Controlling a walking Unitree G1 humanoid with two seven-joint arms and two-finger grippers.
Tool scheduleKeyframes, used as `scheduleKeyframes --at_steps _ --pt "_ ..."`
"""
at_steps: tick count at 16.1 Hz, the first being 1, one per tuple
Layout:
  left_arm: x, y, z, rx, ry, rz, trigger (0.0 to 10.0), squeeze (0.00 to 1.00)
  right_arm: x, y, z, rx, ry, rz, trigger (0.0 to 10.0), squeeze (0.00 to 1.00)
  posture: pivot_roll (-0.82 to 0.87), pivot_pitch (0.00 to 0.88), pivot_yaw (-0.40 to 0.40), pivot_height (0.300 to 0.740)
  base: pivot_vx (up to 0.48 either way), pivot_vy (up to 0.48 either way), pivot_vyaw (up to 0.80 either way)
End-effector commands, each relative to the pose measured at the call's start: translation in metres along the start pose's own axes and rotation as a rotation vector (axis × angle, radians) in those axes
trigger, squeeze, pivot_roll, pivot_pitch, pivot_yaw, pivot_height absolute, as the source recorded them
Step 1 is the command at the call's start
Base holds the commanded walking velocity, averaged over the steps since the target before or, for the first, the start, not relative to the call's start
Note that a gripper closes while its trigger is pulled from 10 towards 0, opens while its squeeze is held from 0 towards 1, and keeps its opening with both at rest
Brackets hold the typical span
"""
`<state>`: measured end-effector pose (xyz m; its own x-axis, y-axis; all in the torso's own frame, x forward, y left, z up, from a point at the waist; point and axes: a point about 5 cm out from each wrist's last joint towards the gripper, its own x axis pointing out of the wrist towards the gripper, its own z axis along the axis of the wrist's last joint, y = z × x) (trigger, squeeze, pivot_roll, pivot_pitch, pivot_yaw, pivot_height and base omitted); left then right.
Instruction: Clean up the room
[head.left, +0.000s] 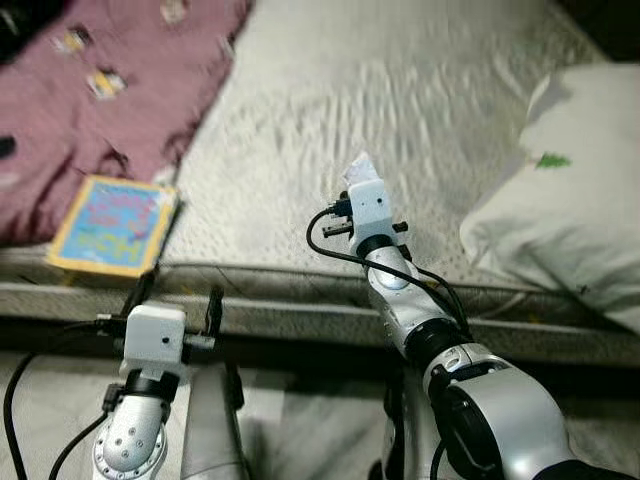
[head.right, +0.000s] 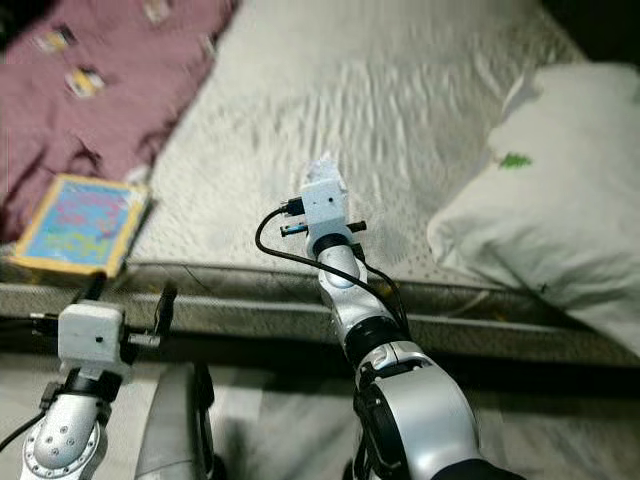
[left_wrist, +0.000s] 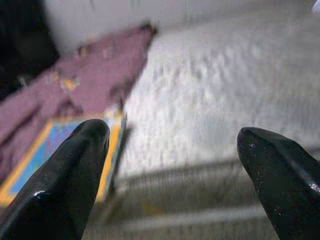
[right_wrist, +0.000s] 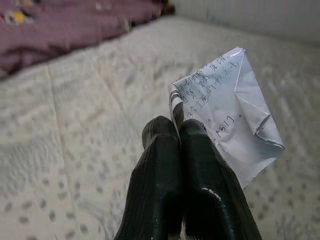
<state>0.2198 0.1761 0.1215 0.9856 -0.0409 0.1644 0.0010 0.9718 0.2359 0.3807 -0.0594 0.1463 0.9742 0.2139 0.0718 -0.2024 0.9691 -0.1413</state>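
Note:
My right gripper (right_wrist: 179, 131) is shut on a crumpled white paper scrap (right_wrist: 232, 110) with handwriting, held above the bed's mattress (head.left: 400, 90). From the head, the paper scrap (head.left: 359, 167) pokes out past the right wrist camera box, over the middle of the bed. My left gripper (head.left: 178, 295) stands open and empty at the bed's near edge, its fingers (left_wrist: 75, 170) wide apart, just short of a yellow-bordered blue picture book (head.left: 112, 224) lying on the mattress corner.
A maroon patterned blanket (head.left: 110, 90) is bunched at the bed's far left, behind the book. A white pillow (head.left: 570, 190) lies at the right. The bed frame edge (head.left: 300, 320) runs across in front of me.

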Motion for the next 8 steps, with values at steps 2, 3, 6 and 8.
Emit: scheduleKeyframes --at_steps 2,3,6,8 --pt "0.007 -0.006 -0.002 -0.026 -0.006 -0.012 10.0 0.0 -0.001 -0.009 0.003 0.059 -0.041 -0.024 0.0 0.0 0.19 0.0 -0.008 0.506 0.0 0.0 0.0" --pt "0.01 -0.014 -0.002 -0.082 -0.004 -0.068 10.0 0.0 -0.005 -0.019 0.003 0.089 -0.08 -0.042 0.0 0.0 0.18 0.0 -0.005 0.506 0.0 0.0 0.0" --pt "0.011 -0.021 -0.01 -0.114 -0.009 -0.104 10.0 0.0 -0.027 -0.038 -0.009 0.134 -0.144 -0.053 0.0 0.0 0.14 0.0 0.007 0.506 0.0 0.0 0.0" --pt "0.018 -0.019 -0.015 -0.118 -0.002 -0.09 10.0 0.0 -0.052 -0.045 -0.022 0.109 -0.157 -0.038 0.0 0.0 0.12 0.0 0.013 0.506 0.0 0.0 0.0"
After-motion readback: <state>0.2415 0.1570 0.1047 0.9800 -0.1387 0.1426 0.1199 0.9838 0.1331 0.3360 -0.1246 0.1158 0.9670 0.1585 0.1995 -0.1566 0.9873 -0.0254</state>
